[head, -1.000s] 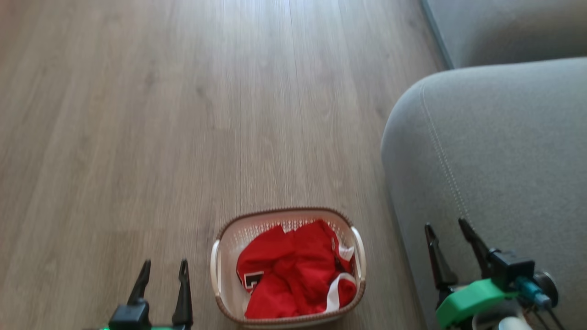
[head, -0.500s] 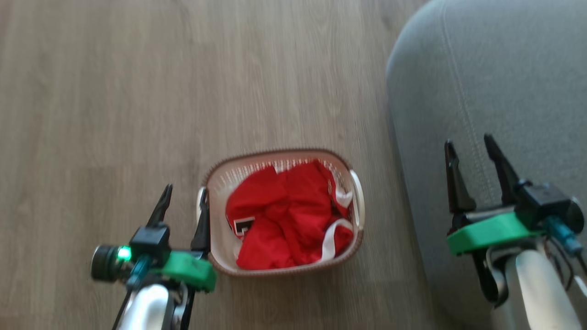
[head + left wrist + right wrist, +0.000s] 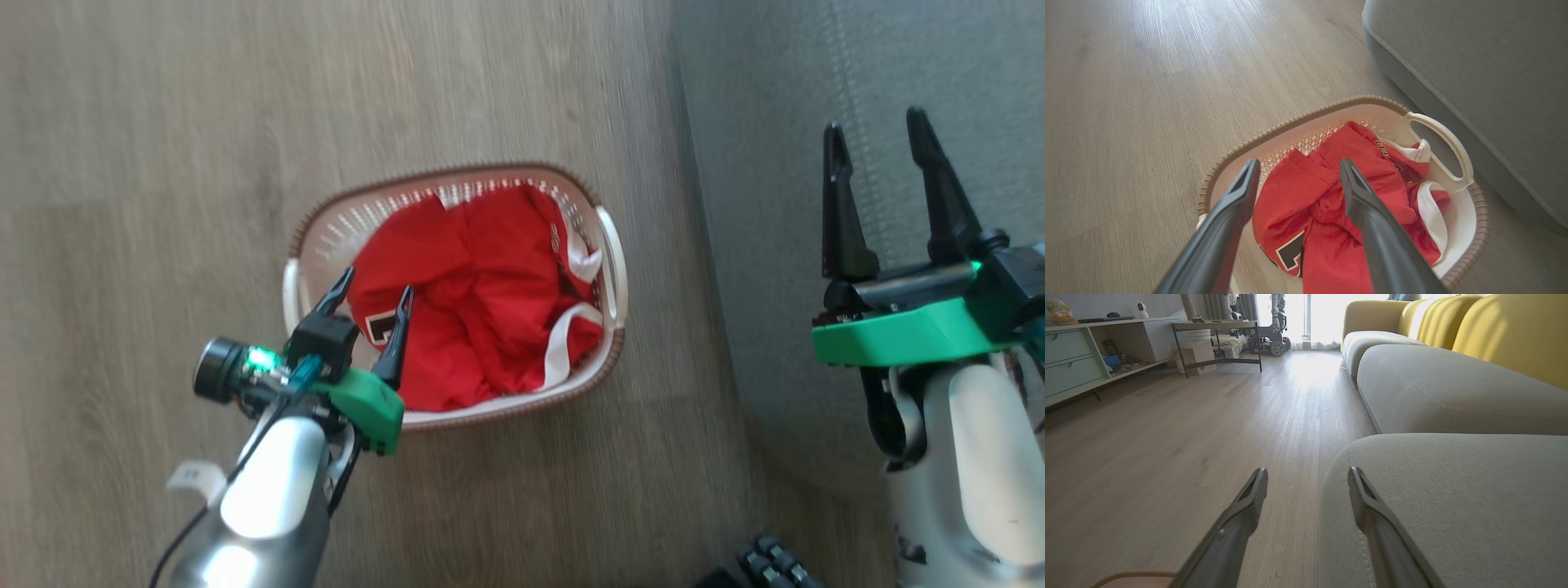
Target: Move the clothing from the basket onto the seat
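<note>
My left gripper (image 3: pixel 376 282) hangs over the basket (image 3: pixel 506 167), its two long, dark, tapered fingers spread wide and gripping nothing. The basket is an oval of white perforated plastic with a brown ribbed rim and a looped white handle (image 3: pixel 1447 139). It stands on the pale wood-grain floor (image 3: pixel 163 122), just beside the seat (image 3: pixel 775 82). Inside lies the clothing (image 3: pixel 482 278): crumpled bright red jersey cloth with white trim. Its black-and-white number print (image 3: pixel 1290 255) is partly folded under and unreadable. My right gripper (image 3: pixel 873 122) hovers over the seat's rounded grey woven fabric and stitched seam, fingers likewise spread and empty. The head view is blurred.
</note>
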Motion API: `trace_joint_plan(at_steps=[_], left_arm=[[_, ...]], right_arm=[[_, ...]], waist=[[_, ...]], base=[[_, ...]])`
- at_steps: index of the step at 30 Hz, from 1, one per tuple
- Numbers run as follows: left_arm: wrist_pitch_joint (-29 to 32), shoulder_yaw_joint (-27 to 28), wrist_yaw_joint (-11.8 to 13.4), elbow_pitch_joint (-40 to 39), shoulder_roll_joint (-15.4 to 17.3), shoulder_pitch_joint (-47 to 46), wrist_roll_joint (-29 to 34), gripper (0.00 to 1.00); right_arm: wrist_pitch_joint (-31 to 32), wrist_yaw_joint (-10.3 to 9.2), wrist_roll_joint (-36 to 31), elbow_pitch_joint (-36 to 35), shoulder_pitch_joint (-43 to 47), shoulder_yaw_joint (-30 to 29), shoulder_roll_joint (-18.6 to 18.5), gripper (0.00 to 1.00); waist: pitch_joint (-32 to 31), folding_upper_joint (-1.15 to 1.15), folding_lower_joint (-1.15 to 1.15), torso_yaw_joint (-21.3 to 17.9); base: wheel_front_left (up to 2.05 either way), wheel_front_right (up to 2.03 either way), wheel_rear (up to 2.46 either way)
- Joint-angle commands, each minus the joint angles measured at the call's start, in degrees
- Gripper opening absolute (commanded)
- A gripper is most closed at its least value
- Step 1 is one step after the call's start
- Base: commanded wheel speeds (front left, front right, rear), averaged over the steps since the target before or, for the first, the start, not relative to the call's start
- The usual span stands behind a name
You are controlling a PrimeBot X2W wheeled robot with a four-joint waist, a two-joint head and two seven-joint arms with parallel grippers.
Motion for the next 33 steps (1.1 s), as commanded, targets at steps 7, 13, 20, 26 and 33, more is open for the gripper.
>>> trace_joint_plan(at_steps=[7,13,20,26,33], left_arm=[[-0.6,-1.9,-1.1,11.8,1.4,-10.0,2.7,1.00],[1.0,-4.1,-1.3,18.7,1.5,-16.0,4.4,1.00],[4.5,-5.8,-1.0,24.1,2.1,-20.6,5.6,1.00],[6.0,-7.2,-0.4,26.2,3.3,-24.0,6.5,1.00],[8.6,-8.3,1.4,27.5,4.8,-26.2,7.0,1.00]], right_arm=[[-0.4,-0.02,0.8,-5.6,-2.5,3.1,0.0,1.00],[-0.4,-0.02,1.3,-7.7,-4.0,4.1,0.0,1.00],[-0.4,-0.02,2.2,-8.9,-5.3,5.7,0.0,1.00],[-0.4,-0.02,3.4,-9.5,-6.2,7.1,0.0,1.00],[-0.4,-0.02,4.2,-10.4,-6.6,7.9,0.0,1.00]], waist=[[9.3,0.00,0.00,-2.3],[13.6,0.00,0.00,-3.2],[16.9,0.00,0.00,-4.4],[19.7,0.00,0.00,-5.8],[21.9,0.00,0.00,-6.8]], base=[[0.00,0.00,0.00],[0.00,0.00,0.00],[0.00,0.00,0.00],[0.00,0.00,0.00],[0.00,0.00,0.00]])
